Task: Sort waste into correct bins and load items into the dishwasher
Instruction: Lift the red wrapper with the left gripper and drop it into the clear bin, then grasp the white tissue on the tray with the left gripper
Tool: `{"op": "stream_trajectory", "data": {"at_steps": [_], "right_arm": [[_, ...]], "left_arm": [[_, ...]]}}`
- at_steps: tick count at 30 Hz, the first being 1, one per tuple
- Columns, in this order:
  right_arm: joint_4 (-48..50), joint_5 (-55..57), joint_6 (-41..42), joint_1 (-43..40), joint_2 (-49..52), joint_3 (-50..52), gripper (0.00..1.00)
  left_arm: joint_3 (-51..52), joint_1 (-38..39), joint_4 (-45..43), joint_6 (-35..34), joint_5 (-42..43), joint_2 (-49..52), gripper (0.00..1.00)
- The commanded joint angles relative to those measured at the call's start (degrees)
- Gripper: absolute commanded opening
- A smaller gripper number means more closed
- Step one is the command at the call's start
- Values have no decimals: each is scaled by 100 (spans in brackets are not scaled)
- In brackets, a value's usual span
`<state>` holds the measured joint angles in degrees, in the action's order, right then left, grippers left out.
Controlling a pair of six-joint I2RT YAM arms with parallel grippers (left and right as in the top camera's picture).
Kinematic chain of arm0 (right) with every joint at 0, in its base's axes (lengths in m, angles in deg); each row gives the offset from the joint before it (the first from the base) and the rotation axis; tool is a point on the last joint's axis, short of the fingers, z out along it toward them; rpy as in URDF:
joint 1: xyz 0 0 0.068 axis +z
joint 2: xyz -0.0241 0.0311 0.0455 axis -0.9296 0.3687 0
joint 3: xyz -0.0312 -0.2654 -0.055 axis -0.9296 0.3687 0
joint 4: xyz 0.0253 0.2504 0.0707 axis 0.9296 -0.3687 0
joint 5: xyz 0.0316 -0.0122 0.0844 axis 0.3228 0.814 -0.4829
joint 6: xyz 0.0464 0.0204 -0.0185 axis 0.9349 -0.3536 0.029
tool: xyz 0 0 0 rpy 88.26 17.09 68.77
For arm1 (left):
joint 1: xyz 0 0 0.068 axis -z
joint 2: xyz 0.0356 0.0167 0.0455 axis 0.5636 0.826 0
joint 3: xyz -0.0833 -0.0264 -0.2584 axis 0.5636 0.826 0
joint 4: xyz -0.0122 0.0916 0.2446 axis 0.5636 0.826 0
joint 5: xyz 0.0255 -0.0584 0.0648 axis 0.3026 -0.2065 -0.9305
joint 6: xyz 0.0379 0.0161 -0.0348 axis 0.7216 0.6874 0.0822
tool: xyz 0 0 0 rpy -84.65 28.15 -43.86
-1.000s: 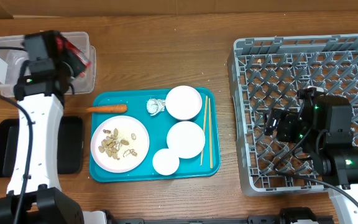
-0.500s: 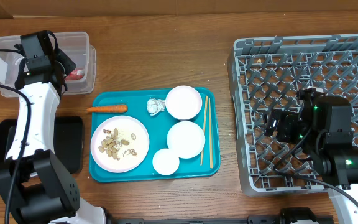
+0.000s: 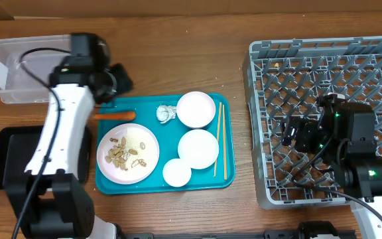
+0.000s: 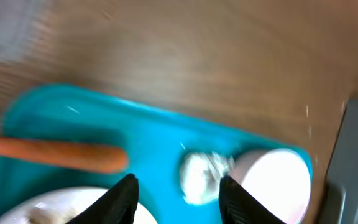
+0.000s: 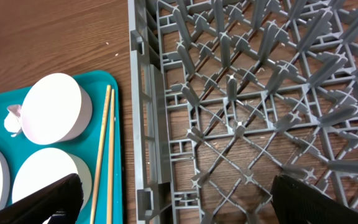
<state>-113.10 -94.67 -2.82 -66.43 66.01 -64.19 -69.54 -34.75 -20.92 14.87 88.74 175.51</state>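
Note:
My left gripper (image 3: pixel 117 79) is open and empty above the table just beyond the teal tray's far left corner. In the left wrist view its fingers (image 4: pixel 179 199) frame the white paper wad (image 4: pixel 199 177), with the orange carrot (image 4: pixel 55 152) to the left. The carrot (image 3: pixel 118 115) lies at the tray's far left, partly under my arm. A white plate (image 3: pixel 128 153) holds the tan nut scraps (image 3: pixel 119 154). Two bowls (image 3: pixel 195 109) (image 3: pixel 198 148), a cup (image 3: pixel 176 172) and chopsticks (image 3: pixel 221 139) lie on the tray. The red wrapper is hidden. My right gripper (image 5: pixel 185 205) is open over the grey dish rack (image 3: pixel 323 79).
The clear tub (image 3: pixel 15 66) stands at the far left and the black tray (image 3: pixel 2 162) lies in front of it. The teal tray (image 3: pixel 164 186) sits mid-table. The rack's left wall (image 5: pixel 145 124) stands close to the chopsticks (image 5: pixel 104 155).
My left arm has let the red wrapper go into the clear tub and swung right, from over the tub to the teal tray's far left corner. The right arm has not moved.

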Motion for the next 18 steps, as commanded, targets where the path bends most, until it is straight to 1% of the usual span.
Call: {"op": "stream_trajectory", "data": {"at_steps": [1, 5, 8, 13, 18], "right_arm": [[-4, 50, -20, 24, -22, -164, 100], [-35, 50, -20, 24, -22, -164, 100], [-33, 50, -20, 24, -22, -164, 100], [-33, 50, -20, 24, -22, -164, 100], [-33, 50, -20, 24, -22, -164, 100]], "left_arm": [[-76, 540, 160, 107, -341, 356, 45], [-76, 916, 164, 101, -332, 756, 45], [-76, 1104, 160, -61, -262, 1086, 44], [-76, 1287, 66, -149, 39, 1482, 42], [-76, 1368, -57, -205, 52, 1631, 41]]}}
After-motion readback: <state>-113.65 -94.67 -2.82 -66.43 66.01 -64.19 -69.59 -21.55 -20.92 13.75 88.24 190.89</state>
